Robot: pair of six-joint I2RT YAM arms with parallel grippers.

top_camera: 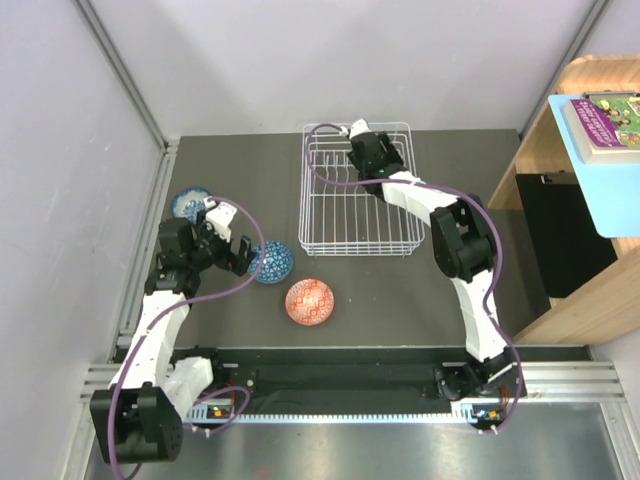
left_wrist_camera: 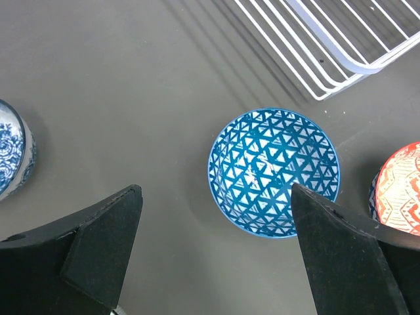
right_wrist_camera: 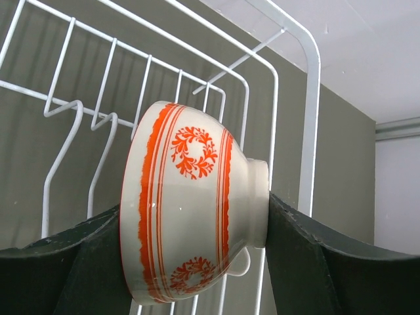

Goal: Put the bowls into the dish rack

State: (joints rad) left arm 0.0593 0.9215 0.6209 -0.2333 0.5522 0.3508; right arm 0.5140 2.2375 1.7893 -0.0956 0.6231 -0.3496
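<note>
Blue floral bowl [top_camera: 190, 203] is seen far left on the table [top_camera: 400, 300]. Left pincer [left_wrist_camera: 215, 197] is spread wide and held near the blue triangle-patterned bowl [left_wrist_camera: 273, 172], with nothing gripped. Orange-red bowl [top_camera: 310, 302] is set just right of it, not touching. Dish rack [top_camera: 340, 250] is placed further right. Over its far end, right pincer [right_wrist_camera: 195, 207] is clamped rim-to-foot on an orange-banded white bowl [right_wrist_camera: 177, 197], which is tipped on its side.

Four bowls in all, two blue-and-white, a triangle-patterned bowl [left_wrist_camera: 272, 172] and a floral bowl [left_wrist_camera: 10, 147], two orange-red, an upright orange-red bowl [top_camera: 310, 302] and a sideways orange-trimmed bowl [right_wrist_camera: 190, 256], one dish rack [top_camera: 350, 215], two claws, left claw [left_wrist_camera: 215, 190], right claw [right_wrist_camera: 190, 216].
</note>
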